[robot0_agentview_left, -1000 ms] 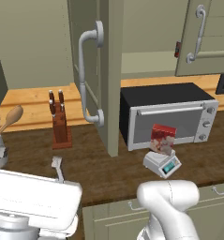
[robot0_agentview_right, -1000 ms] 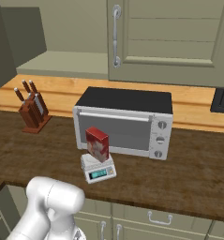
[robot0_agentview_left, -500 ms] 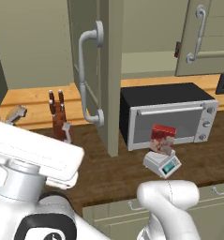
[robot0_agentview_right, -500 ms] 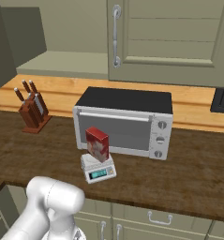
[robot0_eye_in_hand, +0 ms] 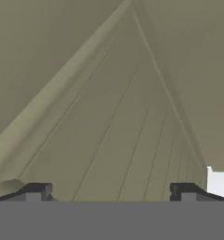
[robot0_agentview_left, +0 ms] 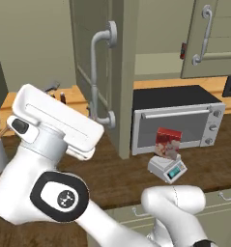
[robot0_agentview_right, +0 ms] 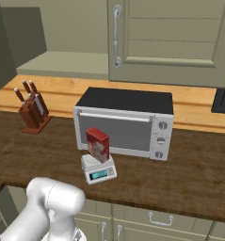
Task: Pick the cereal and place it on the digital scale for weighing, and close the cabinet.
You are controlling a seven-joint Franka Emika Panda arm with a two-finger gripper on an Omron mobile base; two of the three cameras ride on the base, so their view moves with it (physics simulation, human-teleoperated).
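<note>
A: What does the left base view give that the right one lacks?
B: The open cabinet (robot0_agentview_left: 100, 72) door, swung out edge-on with its pale curved handle, near the arm's white hand. The right base view shows a knife block (robot0_agentview_right: 33, 113) at the far left of the counter (robot0_agentview_right: 189, 164).
A: And the cereal (robot0_agentview_right: 98, 145)?
B: A small red box with a whitish picture, upright on the digital scale (robot0_agentview_right: 99, 169), just in front of the microwave (robot0_agentview_right: 125, 122).
A: The gripper (robot0_eye_in_hand: 111, 192)?
B: In the hand view its two dark tips stand wide apart, holding nothing, facing olive panelling.
</note>
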